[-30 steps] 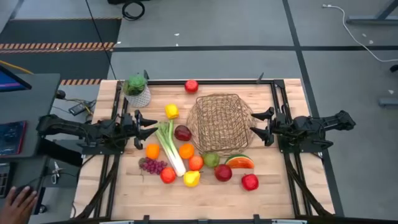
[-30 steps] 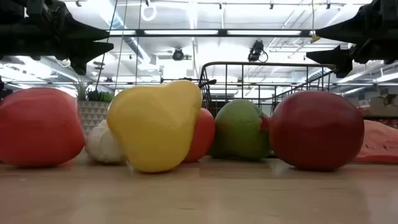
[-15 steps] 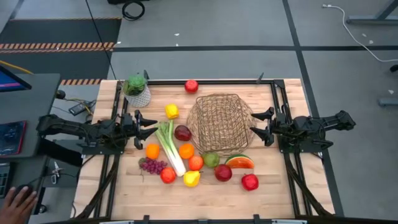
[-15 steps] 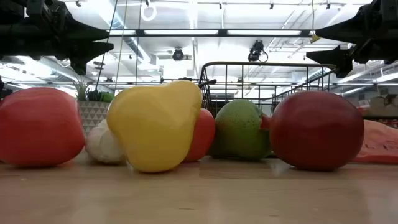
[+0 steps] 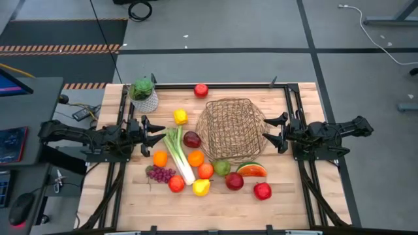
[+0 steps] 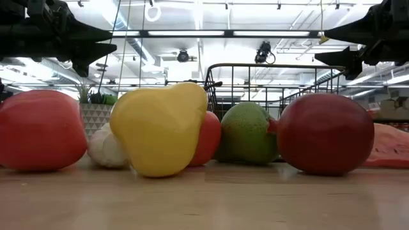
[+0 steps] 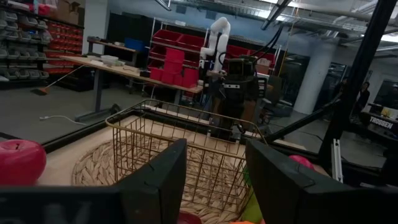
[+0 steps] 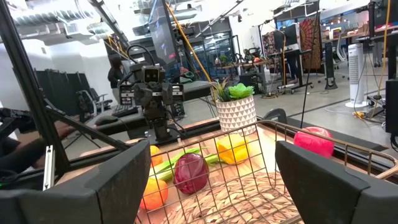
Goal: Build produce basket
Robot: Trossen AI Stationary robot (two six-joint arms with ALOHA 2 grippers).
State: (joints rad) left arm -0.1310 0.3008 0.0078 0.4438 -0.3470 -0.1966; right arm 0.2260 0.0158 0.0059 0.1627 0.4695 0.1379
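Observation:
The rectangular wire basket (image 5: 230, 126) sits on the table's far middle, empty. Produce lies around it: a red apple (image 5: 200, 90) at the far edge, a yellow pepper (image 5: 180, 117), a dark red apple (image 5: 191, 139), the leek (image 5: 177, 154), oranges (image 5: 195, 158), purple grapes (image 5: 160, 173), a yellow pear, a green pear (image 5: 221, 167), a watermelon slice (image 5: 251, 170) and red apples (image 5: 262, 190) near the front. My left gripper (image 5: 157, 130) hovers open left of the leek. My right gripper (image 5: 273, 131) hovers open right of the basket.
A green plant in a white pot (image 5: 144, 93) stands at the table's far left corner. A dark metal frame (image 5: 287, 98) runs along the table's edges. Bare wood shows along the near edge (image 5: 215, 212) and right of the basket.
A person's hand at the picture's near left corner, beside the table, has gone from view. Both arms and all produce have kept still.

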